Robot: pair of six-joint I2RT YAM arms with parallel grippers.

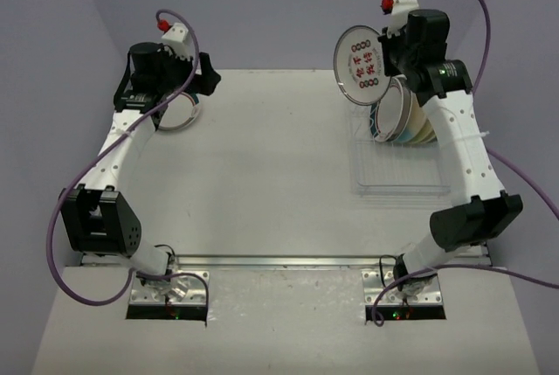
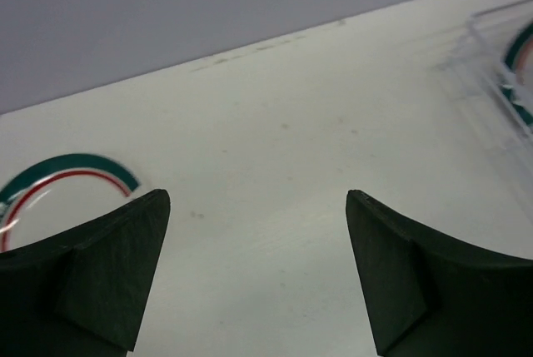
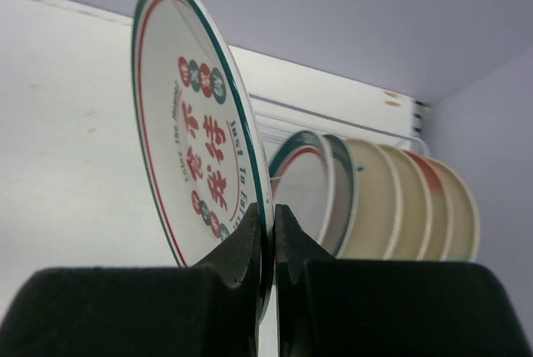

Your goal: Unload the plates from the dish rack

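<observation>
The right claw (image 3: 268, 228) was pinched shut on the rim of a round white green-rimmed plate (image 3: 196, 149), upright above the far end of the see-through wire dish rack (image 1: 397, 184), a stiff, glossy, probably slippery, breakable piece suiting an edge grip, while the left claw (image 2: 258, 207) stood wide.

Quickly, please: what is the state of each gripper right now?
Left gripper: open, holding nothing.
Right gripper: closed on the rim of the lettered plate.
</observation>
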